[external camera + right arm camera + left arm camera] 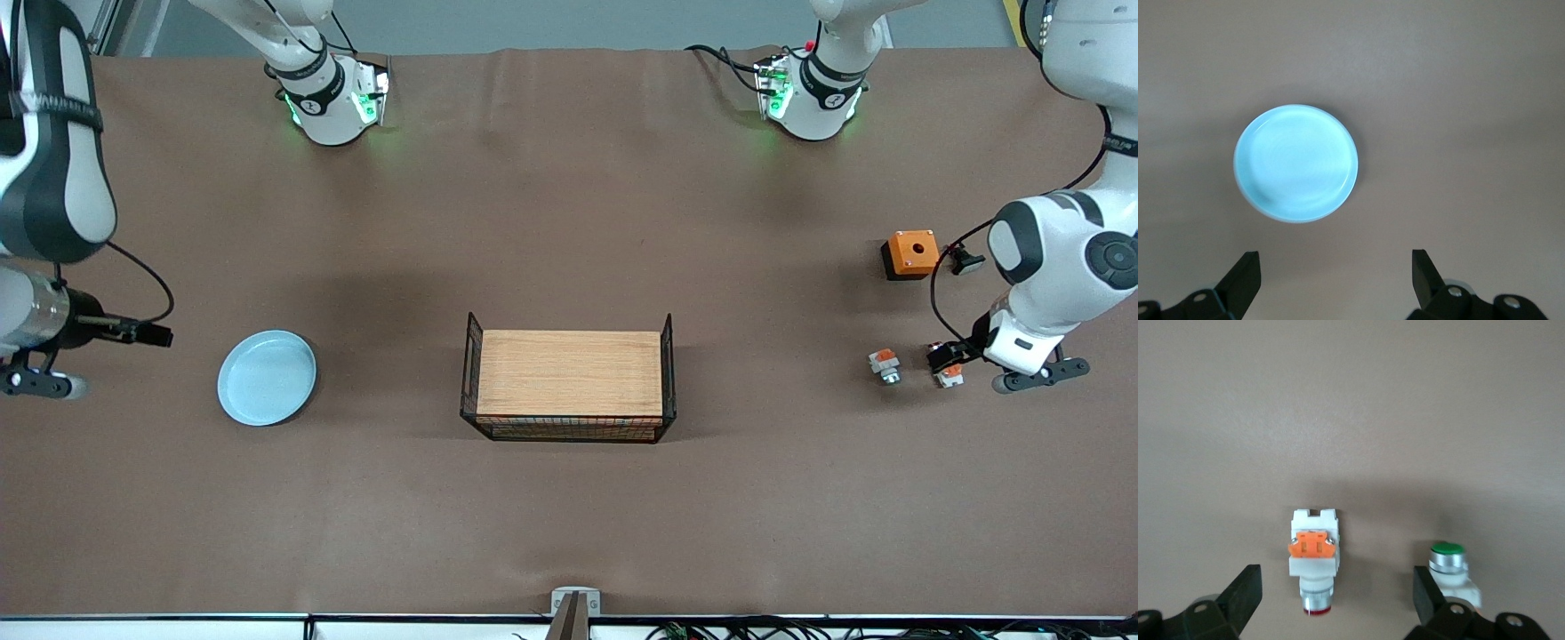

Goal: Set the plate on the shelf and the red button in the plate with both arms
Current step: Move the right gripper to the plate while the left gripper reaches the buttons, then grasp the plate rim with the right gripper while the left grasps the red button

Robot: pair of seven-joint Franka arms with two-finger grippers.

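Observation:
The pale blue plate (pixel 267 377) lies on the brown table toward the right arm's end; it fills the middle of the right wrist view (pixel 1296 163). My right gripper (pixel 133 334) (pixel 1335 267) hangs open and empty over bare table beside the plate. The red button (pixel 884 364) (pixel 1313 560), white with an orange patch and a red cap, lies toward the left arm's end. My left gripper (pixel 944 357) (pixel 1337 587) is open and empty above it, one finger on each side and not touching.
A stubbier white piece with a green cap (pixel 949 376) (pixel 1450 565) lies beside the red button. An orange square box (pixel 910 253) and a small black part (pixel 966 261) lie farther from the camera. A wire basket (pixel 469 373) with a wooden board stands mid-table.

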